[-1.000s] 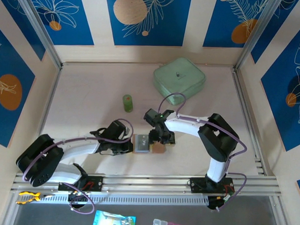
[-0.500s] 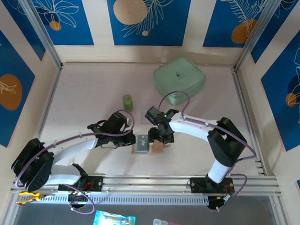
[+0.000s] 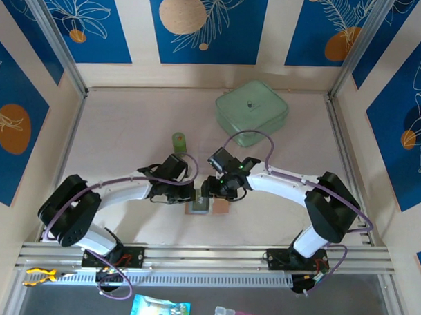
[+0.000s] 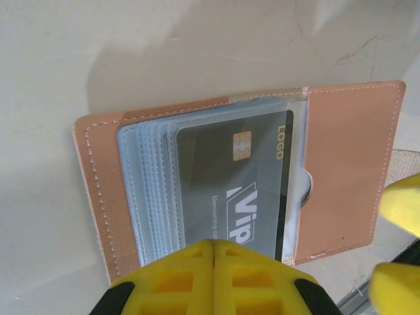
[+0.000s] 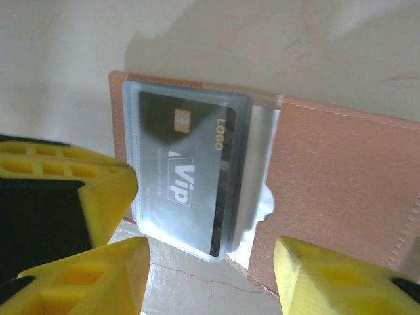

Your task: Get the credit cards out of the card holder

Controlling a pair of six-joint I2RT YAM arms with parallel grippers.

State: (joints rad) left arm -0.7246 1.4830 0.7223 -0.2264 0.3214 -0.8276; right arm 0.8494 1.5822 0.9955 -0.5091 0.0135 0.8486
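The card holder (image 3: 221, 207) lies open on the table between the two arms, tan leather (image 4: 341, 164) with a stack of clear sleeves. A dark grey credit card (image 4: 230, 177) marked "Vip" sits in the top sleeve, also seen as the card (image 5: 180, 170) in the right wrist view. My left gripper (image 4: 213, 252) is shut, its tip over the near edge of the sleeves. My right gripper (image 5: 210, 275) is open, its yellow fingers (image 5: 341, 282) straddling the sleeves' lower corner without touching them. Other cards are hidden behind the top one.
A green cylinder (image 3: 178, 141) stands just behind the left gripper. A pale green lidded box (image 3: 251, 110) sits at the back right. The metal rail (image 3: 207, 257) runs along the near table edge, and walls close in the sides.
The left gripper has moved slightly up and back at the card holder's sleeve side. The right gripper has shifted slightly left over the holder and its jaws have narrowed.
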